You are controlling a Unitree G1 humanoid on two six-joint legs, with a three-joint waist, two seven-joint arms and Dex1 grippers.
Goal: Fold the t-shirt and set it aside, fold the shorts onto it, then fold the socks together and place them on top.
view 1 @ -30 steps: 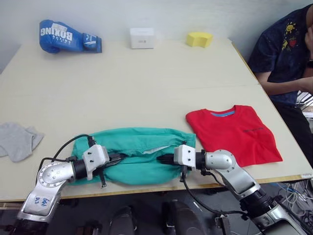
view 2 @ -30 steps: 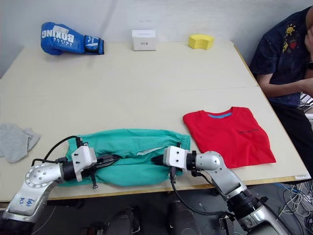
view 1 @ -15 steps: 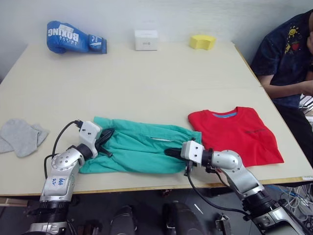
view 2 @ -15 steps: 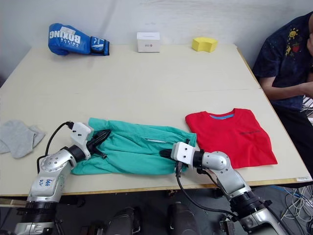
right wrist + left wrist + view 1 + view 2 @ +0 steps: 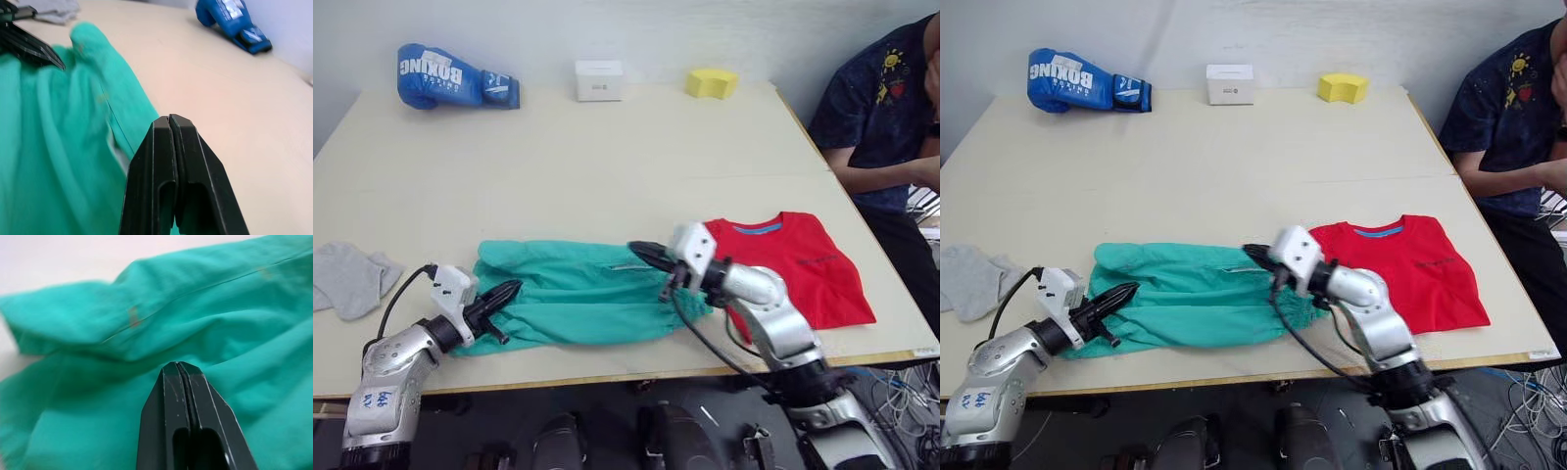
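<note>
While the shorts (image 5: 578, 305) lie across the near middle of the table (image 5: 607, 157), we take them as our landmark. Well left of them sit the socks (image 5: 350, 279), untouched. At their left end our left gripper (image 5: 505, 290) has its fingers pressed together, empty, tips over the cloth. A second ago both grippers were over the shorts, either side of the middle; since then they have drawn apart, and the cloth now lies flatter. At the shorts' far right edge our right gripper (image 5: 641, 252) is also closed on nothing, probably just lifted clear, though the wrist view is blurred there. Touching the shorts' right end lies the folded t-shirt (image 5: 798, 264). We judge the shorts smoothed but not yet folded onto it.
</note>
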